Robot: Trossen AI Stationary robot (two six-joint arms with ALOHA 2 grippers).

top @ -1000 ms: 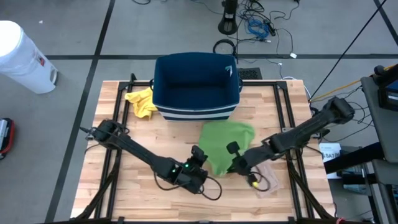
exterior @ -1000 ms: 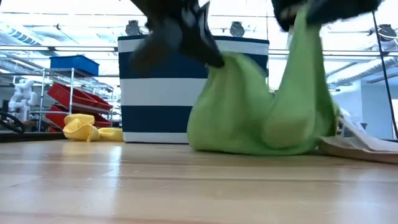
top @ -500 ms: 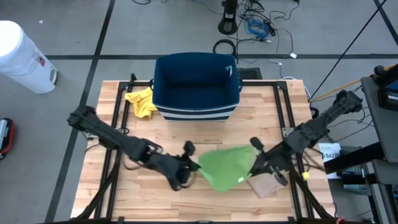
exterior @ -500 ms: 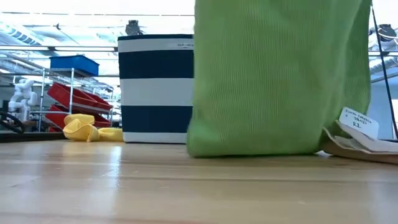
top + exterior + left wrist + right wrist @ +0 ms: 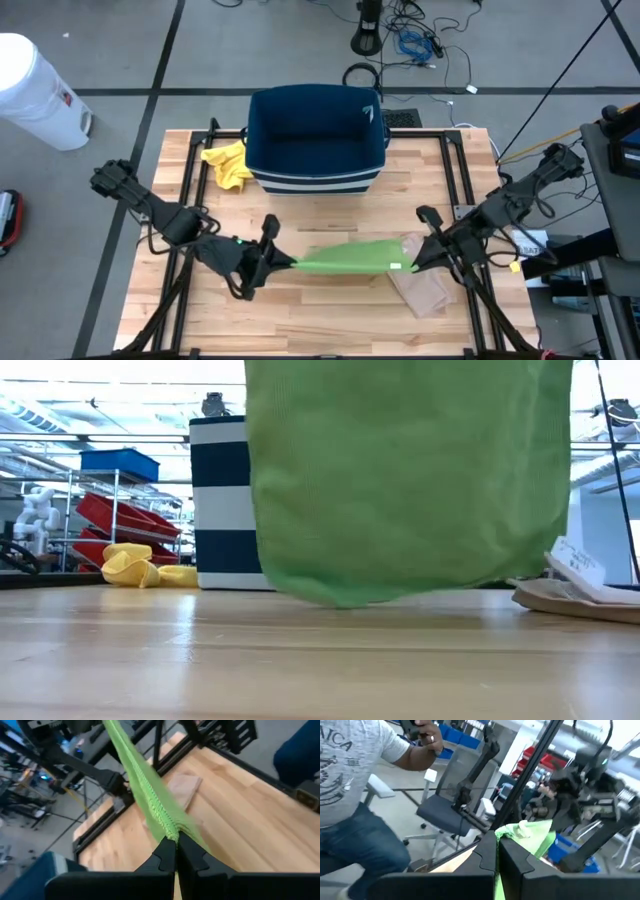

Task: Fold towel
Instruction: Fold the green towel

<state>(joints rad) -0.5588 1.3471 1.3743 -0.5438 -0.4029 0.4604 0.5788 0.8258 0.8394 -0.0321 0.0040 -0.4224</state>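
A green towel (image 5: 345,260) is stretched between my two grippers above the table's near middle. From the low camera the towel (image 5: 405,475) hangs as a wide sheet whose lower edge (image 5: 345,598) is about at the tabletop. My left gripper (image 5: 280,262) is shut on the towel's left end. My right gripper (image 5: 412,262) is shut on its right end, which carries a white tag (image 5: 522,827). My left gripper pinches the towel's left top corner (image 5: 170,836) between its two fingers, coming level from the table's left. The upper edge (image 5: 135,765) runs taut away from the fingers. My right gripper pinches the towel's right top corner (image 5: 506,834), beside the white tag, coming from the table's right; the towel hangs below.
A navy and white striped basket (image 5: 316,140) stands at the table's far middle, with a yellow cloth (image 5: 226,164) to its left. A tan cloth (image 5: 427,288) lies near the right gripper. A person (image 5: 360,795) sits off the table's near side.
Both grippers have risen and moved apart, the left toward the table's left and the right toward its right. The green towel, bunched on the table a second ago, is now pulled out into a taut hanging sheet, and its lower edge has risen off the wood.
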